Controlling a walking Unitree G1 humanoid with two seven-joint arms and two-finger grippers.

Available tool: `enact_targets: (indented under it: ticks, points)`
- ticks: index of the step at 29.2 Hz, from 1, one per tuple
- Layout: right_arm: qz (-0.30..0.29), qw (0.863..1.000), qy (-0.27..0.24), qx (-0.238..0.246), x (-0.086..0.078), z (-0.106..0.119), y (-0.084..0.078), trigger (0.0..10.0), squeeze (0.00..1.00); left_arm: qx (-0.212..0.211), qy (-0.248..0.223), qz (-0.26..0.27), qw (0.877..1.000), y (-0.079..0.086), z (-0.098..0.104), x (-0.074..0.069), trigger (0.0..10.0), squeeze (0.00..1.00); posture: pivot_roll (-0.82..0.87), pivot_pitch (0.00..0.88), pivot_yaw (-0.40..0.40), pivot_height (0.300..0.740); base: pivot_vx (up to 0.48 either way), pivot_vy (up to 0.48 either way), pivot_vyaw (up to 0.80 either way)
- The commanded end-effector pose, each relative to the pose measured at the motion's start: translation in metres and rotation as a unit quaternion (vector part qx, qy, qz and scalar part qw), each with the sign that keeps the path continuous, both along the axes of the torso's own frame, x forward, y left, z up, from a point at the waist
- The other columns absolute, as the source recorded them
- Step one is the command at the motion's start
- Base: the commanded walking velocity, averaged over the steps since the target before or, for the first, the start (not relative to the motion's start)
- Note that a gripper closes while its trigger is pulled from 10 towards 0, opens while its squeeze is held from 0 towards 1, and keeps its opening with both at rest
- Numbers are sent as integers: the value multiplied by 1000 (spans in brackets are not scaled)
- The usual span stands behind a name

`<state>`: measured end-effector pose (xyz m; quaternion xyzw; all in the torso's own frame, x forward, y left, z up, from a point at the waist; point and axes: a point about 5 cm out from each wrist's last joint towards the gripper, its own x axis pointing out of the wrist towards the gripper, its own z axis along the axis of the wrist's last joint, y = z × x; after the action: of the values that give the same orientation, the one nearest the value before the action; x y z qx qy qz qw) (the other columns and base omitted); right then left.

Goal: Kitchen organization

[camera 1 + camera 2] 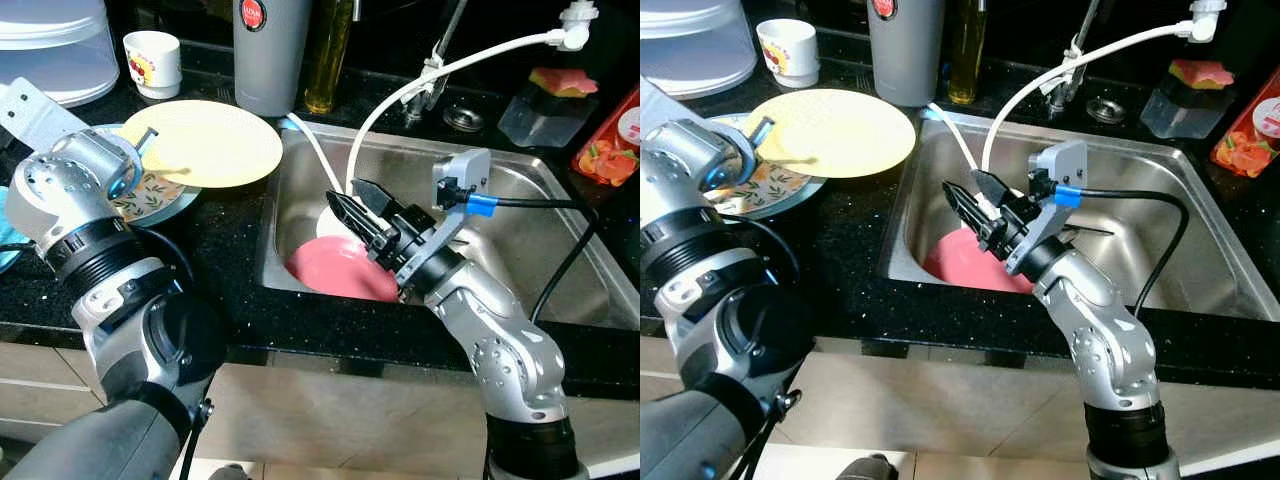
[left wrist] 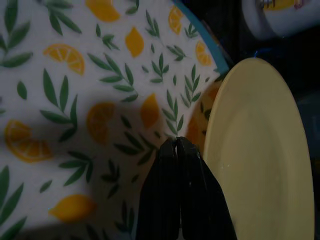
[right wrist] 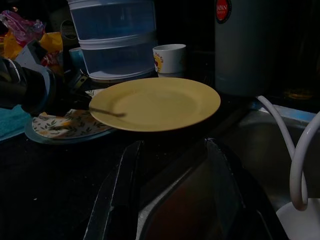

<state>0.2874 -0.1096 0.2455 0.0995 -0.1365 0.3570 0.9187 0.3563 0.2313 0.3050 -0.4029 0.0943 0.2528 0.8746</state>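
A yellow plate lies on the black counter left of the sink, its edge overlapping a lemon-patterned plate. My left gripper is shut, fingertips together over the patterned plate, right at the yellow plate's rim. A pink plate leans in the sink's near-left corner, with something white behind it. Above the pink plate my right gripper hovers open and holds nothing, pointing toward the yellow plate.
A white cup, a grey canister, an oil bottle and stacked clear containers line the back of the counter. A white hose arcs into the sink. A sponge tub and a red packet sit at right.
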Motion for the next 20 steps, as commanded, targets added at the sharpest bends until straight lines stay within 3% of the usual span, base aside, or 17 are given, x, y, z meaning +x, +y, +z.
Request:
enact_targets:
  ticks: [1,2,4,5,6,8,9,13,14,15,16,20]
  points:
    - [5,1000,1,3,-3,0,-1,10000,0,39,-16,9,999,3,5,0,2941,0,317,68,-98,740,0,0,0]
    - [5,1000,1,3,-3,1,0,10000,0,97,-30,32,994,8,15,-3,10000,0,317,68,-98,740,0,0,0]
    - [5,1000,1,2,-3,1,-1,10000,0,184,-40,67,980,10,31,-9,10000,0,316,67,-99,740,0,0,0]
    - [5,1000,1,2,-3,1,-1,10000,0,184,-40,67,980,10,31,-9,10000,0,316,67,-99,740,0,0,0]
    - [4,1000,1,2,-3,0,-1,10000,0,229,-41,88,969,9,41,-13,10000,0,317,67,-99,740,0,0,0]
    - [4,1000,1,3,-3,0,-1,10000,0,239,-42,93,966,8,45,-15,10000,0,317,67,-99,740,0,0,0]
    - [4,1000,2,3,-3,0,-1,10000,0,244,-47,94,964,6,50,-16,10000,1000,318,68,-100,740,0,0,0]
    - [12,1000,4,1,-5,0,1,10000,0,232,-52,90,967,4,51,-16,10000,1000,316,68,-97,740,0,0,0]
    - [23,1000,8,-9,-8,-2,2,10000,0,197,-68,55,976,-2,48,-12,10000,1000,313,70,-96,740,0,0,0]
    - [25,1000,9,-12,-9,-3,2,10000,0,191,-73,46,978,-4,47,-11,10000,404,313,70,-96,740,0,0,0]
    - [31,999,11,-23,-11,-5,2,10000,0,158,-75,25,984,-9,43,-9,10000,0,303,72,-92,740,0,0,0]
    - [39,998,15,-48,-15,-8,-1,10000,0,96,-68,-20,993,-22,32,-4,10000,0,297,73,-91,740,0,0,0]
